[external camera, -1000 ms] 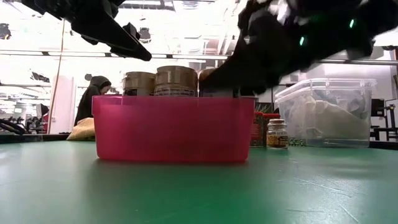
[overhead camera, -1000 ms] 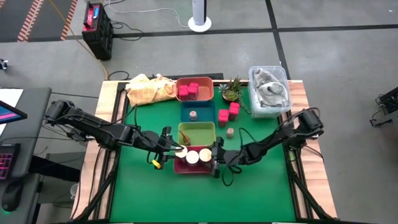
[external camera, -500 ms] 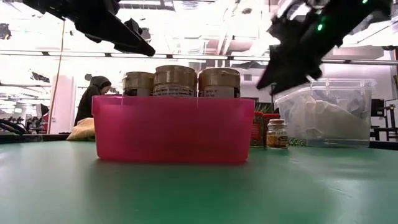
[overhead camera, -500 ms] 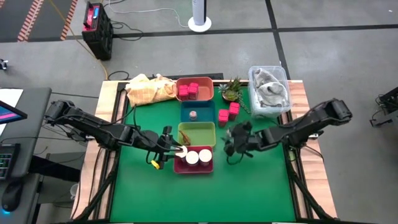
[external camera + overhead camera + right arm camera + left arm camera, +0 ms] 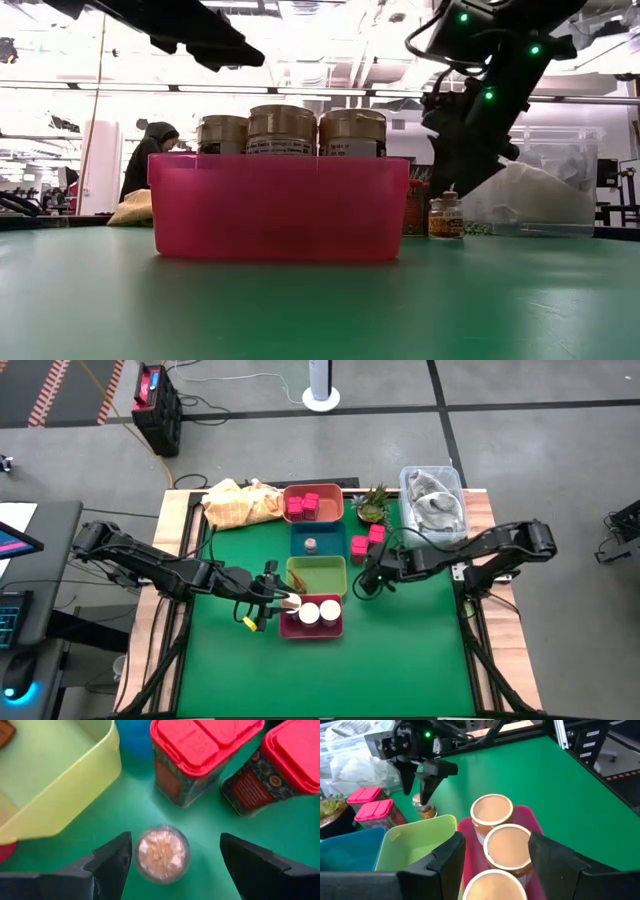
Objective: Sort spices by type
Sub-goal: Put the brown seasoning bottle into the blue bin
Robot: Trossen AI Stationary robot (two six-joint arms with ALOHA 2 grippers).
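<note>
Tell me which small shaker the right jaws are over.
The loose shaker on the mat beside the two magenta packs, under the open right gripper; the other sits in the blue tray.

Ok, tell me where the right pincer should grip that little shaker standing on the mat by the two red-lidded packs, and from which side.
Grip the small shaker across its round body just under the cap, coming straight down from above. It stands upright and alone on the green mat, and the right pincer hangs open right over it. The red-lidded packs and the yellow-green tray flank it, so a sideways approach looks cramped.
</note>
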